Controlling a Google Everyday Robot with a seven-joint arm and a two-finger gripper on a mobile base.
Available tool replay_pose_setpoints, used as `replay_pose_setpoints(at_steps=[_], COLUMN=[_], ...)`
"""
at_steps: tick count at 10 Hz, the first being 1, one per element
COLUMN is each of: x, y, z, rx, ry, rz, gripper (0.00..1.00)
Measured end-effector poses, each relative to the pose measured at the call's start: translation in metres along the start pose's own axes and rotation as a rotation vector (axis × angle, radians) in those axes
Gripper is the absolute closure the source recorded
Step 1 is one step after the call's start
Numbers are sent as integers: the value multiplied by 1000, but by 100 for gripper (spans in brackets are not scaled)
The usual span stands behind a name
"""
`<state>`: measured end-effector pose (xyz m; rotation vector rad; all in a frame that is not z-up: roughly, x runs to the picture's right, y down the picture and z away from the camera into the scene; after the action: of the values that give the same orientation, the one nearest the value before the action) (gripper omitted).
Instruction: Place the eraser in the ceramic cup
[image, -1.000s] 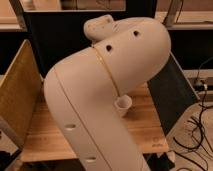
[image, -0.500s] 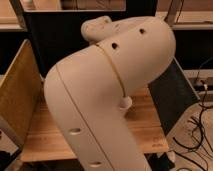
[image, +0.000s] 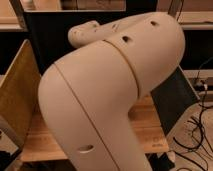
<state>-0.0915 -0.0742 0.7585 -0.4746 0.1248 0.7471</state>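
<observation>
The robot's smooth, cream, rounded arm (image: 110, 100) fills nearly everything from where I stand, covering most of the pale wooden bench (image: 147, 127). The eraser and the ceramic cup are hidden behind it. So is the gripper, and I cannot tell its state. A dark panel (image: 172, 105) leans at the right.

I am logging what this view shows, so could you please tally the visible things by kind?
Robot arm: 1, filling most of the view
Wooden table: 1, mostly behind the arm
Yellow board: 1, at left
Dark panel: 1, at right
Gripper: 0, not in view
Eraser: 0 in view
Cup: 0 in view
Total: 4 visible; floor cables too tangled to count
</observation>
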Motion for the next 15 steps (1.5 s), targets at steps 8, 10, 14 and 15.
replay_pose_setpoints(at_steps=[8,10,14,15], x=[-45,-37,-3,4], y=[63,54,52,56], z=[30,26,42,49], rx=[-105,-94,-96,-112], ry=[-42,-30,56,74], rz=[182,164,138,174], gripper=[20,20,20,20])
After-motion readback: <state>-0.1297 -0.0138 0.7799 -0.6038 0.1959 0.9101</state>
